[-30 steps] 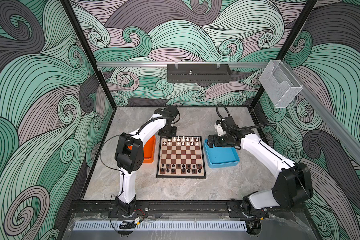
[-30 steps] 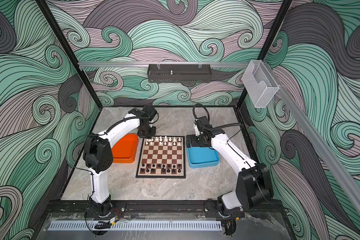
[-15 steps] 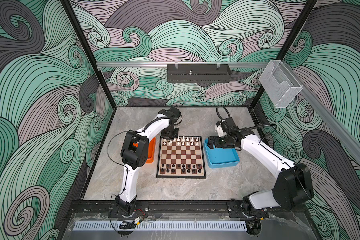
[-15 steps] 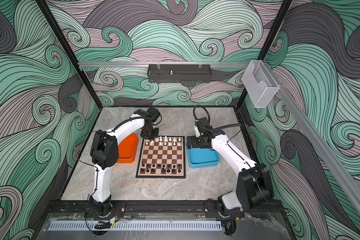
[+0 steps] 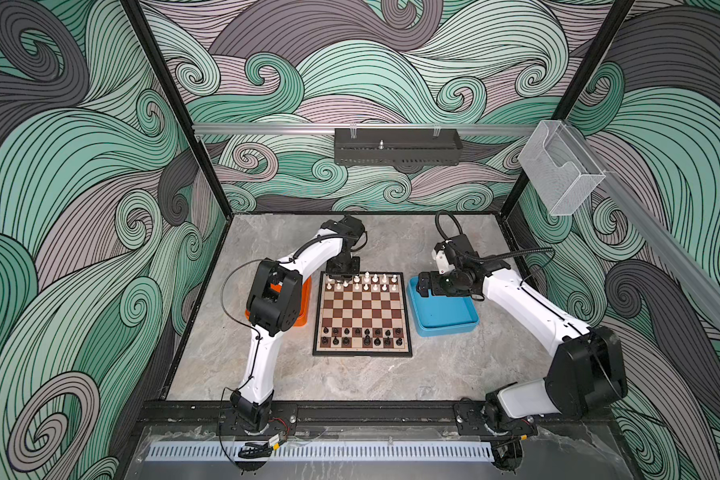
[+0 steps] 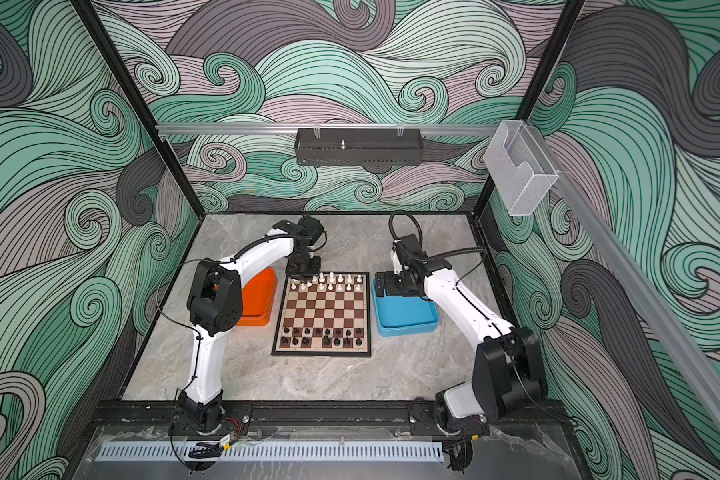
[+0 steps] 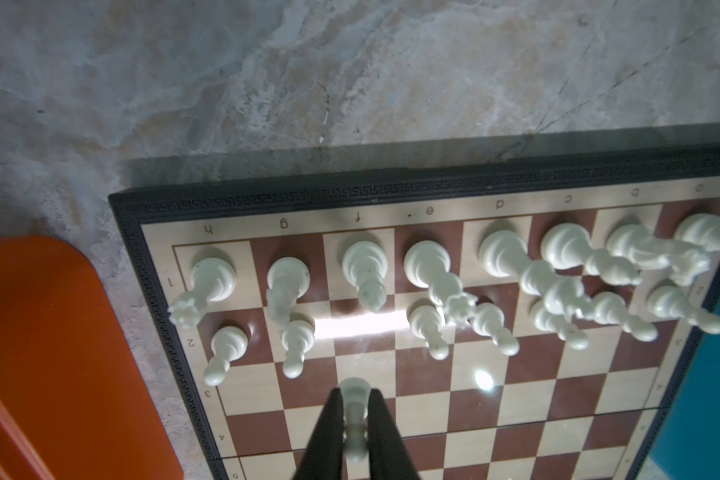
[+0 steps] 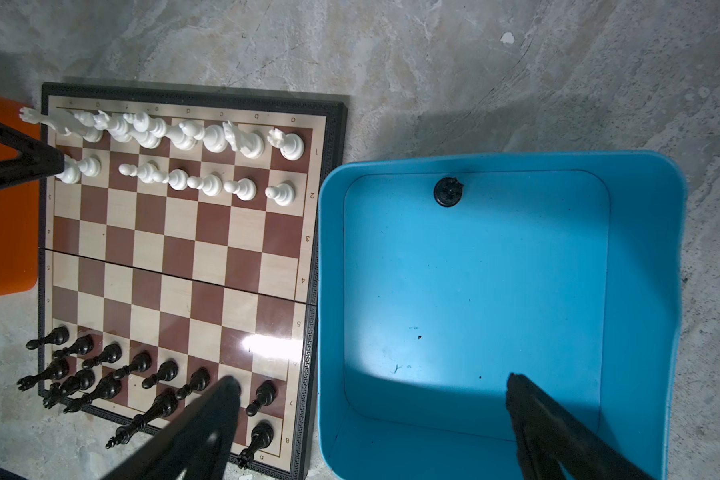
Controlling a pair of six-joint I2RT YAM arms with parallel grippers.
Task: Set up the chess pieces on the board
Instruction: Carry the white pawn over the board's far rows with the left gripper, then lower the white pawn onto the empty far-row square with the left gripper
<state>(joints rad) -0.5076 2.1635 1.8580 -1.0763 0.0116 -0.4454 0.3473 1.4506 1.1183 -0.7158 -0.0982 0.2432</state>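
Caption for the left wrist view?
Left tool shut on a white pawn above the board, near the single gap in the white pawn row.

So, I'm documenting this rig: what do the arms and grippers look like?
The left arm and right arm have white links, black joint housings. A thin black cable loops beside the left, a ribbed black hose along the right. The left gripper and right gripper have slim, black, tapered fingers.

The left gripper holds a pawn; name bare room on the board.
Free: the board's middle ranks, between white pawns and black pawns; also one gap in the white pawn row. Crowded: both back ranks.
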